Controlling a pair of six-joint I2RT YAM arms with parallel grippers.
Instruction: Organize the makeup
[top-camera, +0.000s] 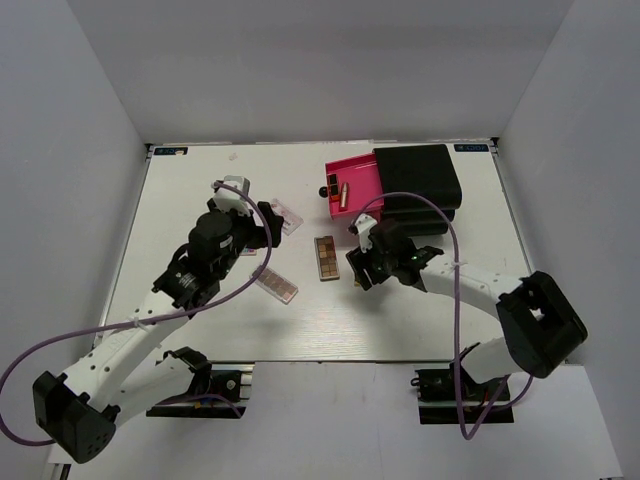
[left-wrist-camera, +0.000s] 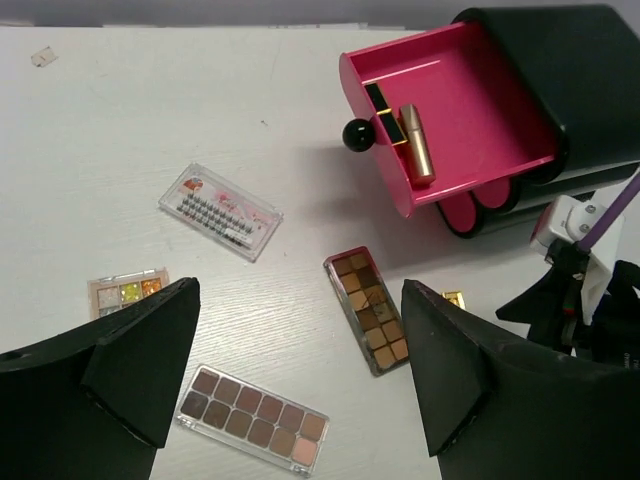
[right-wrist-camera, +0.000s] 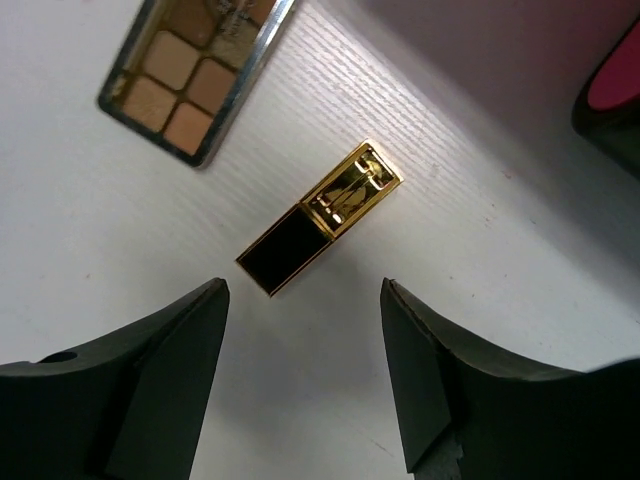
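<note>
Left gripper (left-wrist-camera: 300, 295) spread wide, empty, above table (left-wrist-camera: 150, 100). Right gripper (right-wrist-camera: 303, 295) also spread, nothing pinched. Gold-and-black lipstick (right-wrist-camera: 320, 215) lies flat just past its fingertips, near brown palette (left-wrist-camera: 368, 310). Pink drawer (left-wrist-camera: 480, 100) stands open, holding rose-gold tube (left-wrist-camera: 417, 145) and 1 second lipstick (left-wrist-camera: 383, 108). Long palette (left-wrist-camera: 255, 420), small palette (left-wrist-camera: 125, 292), clear case (left-wrist-camera: 220, 212) lie loose on table.

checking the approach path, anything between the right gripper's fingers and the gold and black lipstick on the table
Nothing. In the right wrist view only bare white table lies between the open right gripper and the gold-and-black square lipstick tube.
</note>
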